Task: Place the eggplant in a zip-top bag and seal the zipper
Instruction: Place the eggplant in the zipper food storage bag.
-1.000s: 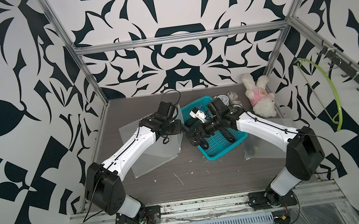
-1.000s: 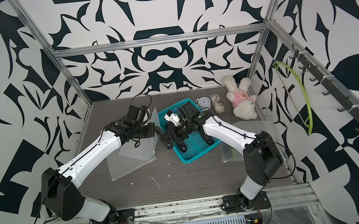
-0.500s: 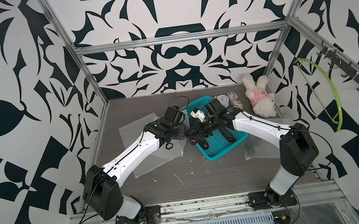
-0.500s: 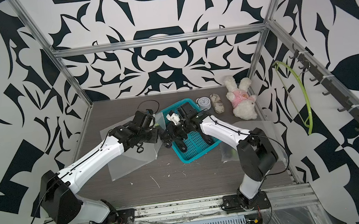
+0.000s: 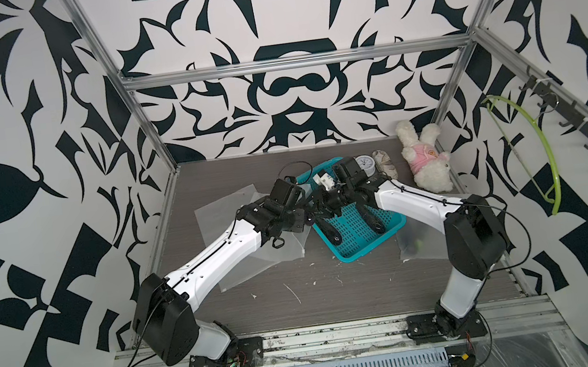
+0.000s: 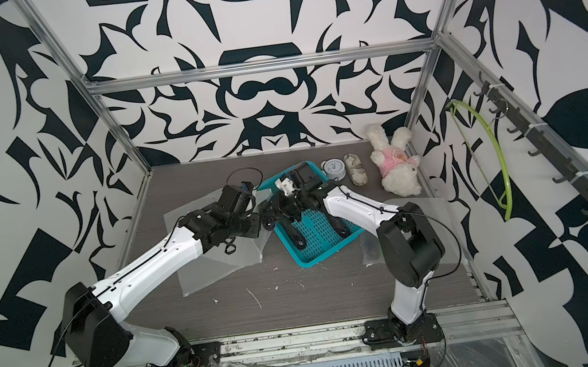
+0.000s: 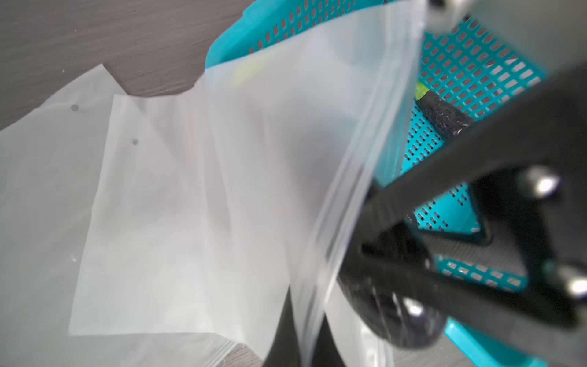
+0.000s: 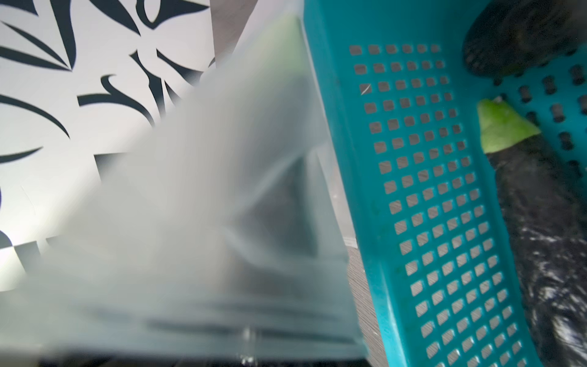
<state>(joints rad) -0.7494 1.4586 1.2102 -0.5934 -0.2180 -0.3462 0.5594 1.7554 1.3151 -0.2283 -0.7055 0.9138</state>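
My left gripper [image 5: 306,216] is shut on the rim of a frosted zip-top bag [image 7: 286,159], by its zipper strip. The bag hangs from it at the teal basket's near-left edge, as both top views show. Close against that bag mouth, my right gripper [image 5: 320,208] is shut on a dark glossy eggplant [image 7: 400,311], whose rounded end sticks out below its black fingers. In the right wrist view the blurred bag [image 8: 190,222] fills the foreground and hides the held eggplant. Two more eggplants [image 5: 328,229] [image 5: 373,218] lie in the basket, one with a green cap [image 8: 502,130].
The teal basket [image 5: 369,247] sits mid-table. Flat spare bags [image 5: 223,208] lie to its left under my left arm. Another bag [image 5: 414,242] lies to its right. A round dial [image 5: 363,164], a wrapped bundle [image 5: 383,164] and a plush rabbit [image 5: 425,164] stand at the back right.
My left arm has swung to the right, carrying the bag from over the flat bags to the basket's left edge. The right gripper has shifted slightly left to meet it.
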